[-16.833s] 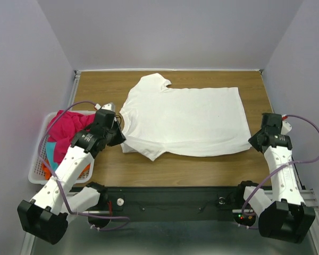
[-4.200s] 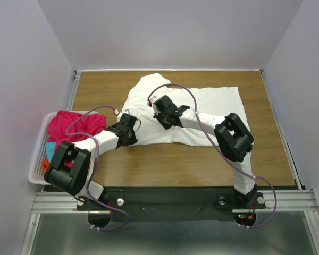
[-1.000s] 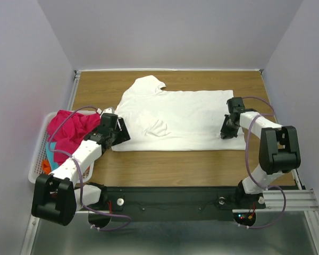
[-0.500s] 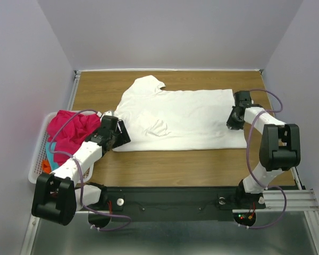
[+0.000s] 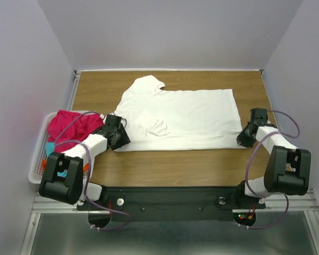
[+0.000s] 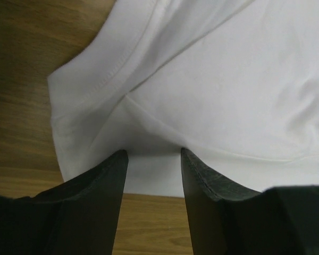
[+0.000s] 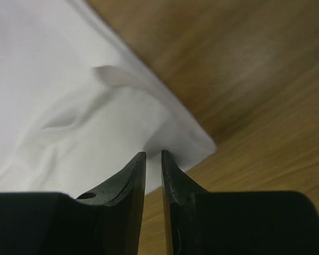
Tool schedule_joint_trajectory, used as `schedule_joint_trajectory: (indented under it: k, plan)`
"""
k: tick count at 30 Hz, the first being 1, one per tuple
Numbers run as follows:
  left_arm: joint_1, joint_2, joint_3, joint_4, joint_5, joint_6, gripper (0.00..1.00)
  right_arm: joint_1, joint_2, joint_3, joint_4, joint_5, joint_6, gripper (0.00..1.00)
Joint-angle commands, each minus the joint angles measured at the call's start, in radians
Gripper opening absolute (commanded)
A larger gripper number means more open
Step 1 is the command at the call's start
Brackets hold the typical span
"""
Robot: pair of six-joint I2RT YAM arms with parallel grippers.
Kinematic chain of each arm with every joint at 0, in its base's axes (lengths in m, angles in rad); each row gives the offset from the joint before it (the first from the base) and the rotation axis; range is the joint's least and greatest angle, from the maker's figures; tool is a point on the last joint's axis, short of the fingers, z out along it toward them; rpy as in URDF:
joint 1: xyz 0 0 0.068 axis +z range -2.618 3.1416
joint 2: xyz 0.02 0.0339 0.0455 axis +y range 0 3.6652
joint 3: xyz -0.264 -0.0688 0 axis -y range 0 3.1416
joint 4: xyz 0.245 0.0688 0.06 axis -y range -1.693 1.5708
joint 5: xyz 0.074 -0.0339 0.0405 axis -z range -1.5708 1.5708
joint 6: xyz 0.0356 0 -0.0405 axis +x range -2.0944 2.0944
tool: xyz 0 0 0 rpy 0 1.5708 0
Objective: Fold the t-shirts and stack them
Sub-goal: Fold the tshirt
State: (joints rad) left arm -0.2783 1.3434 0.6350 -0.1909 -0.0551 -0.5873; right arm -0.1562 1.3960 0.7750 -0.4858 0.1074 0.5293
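On the bench, the white t-shirt lies flat, folding barely begun: right end effector hovers just over its hem corner, left end effector straddles the opposite corner, jaws apart; remaining t-shirts wait in the basket, unstacked

- Wooden table: bare brown wood shows in a wide strip along 6 o'clock, and in narrower strips at 12 and 9 o'clock.
- White t-shirt: spread flat on the wood around the centre, neck end toward 9 o'clock, hem toward 3 o'clock, one sleeve at 11 o'clock.
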Motion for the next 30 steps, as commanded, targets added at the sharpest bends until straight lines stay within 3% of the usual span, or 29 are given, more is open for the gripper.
schedule_joint_trajectory:
  k: [1,8,12,16,18,22,26,30]
  plan:
    - [0.05,-0.012,-0.06,0.002,0.04,-0.057,0.55,-0.109,-0.008,-0.057,0.01,-0.014,0.035,0.27]
    - [0.111,-0.084,-0.08,-0.096,0.107,-0.074,0.49,-0.269,-0.015,-0.147,-0.043,-0.101,0.086,0.27]
    - [0.111,-0.118,-0.035,-0.137,0.185,-0.06,0.49,-0.27,-0.15,-0.086,-0.074,-0.097,0.077,0.29]
    - [0.107,-0.168,0.109,-0.168,0.135,-0.006,0.68,-0.234,-0.157,0.058,-0.065,-0.166,0.035,0.38]
    - [0.094,-0.136,0.224,-0.165,0.1,0.039,0.77,-0.185,-0.115,0.153,-0.045,-0.163,0.018,0.42]
    - [0.045,0.002,0.396,-0.112,0.024,0.121,0.8,-0.027,0.075,0.326,-0.017,-0.181,-0.05,0.46]
    - [0.018,0.225,0.555,-0.065,0.008,0.204,0.68,0.046,0.297,0.486,-0.016,-0.207,-0.127,0.43]
    - [0.011,0.396,0.726,-0.1,-0.008,0.245,0.65,0.083,0.431,0.57,-0.01,-0.153,-0.123,0.43]
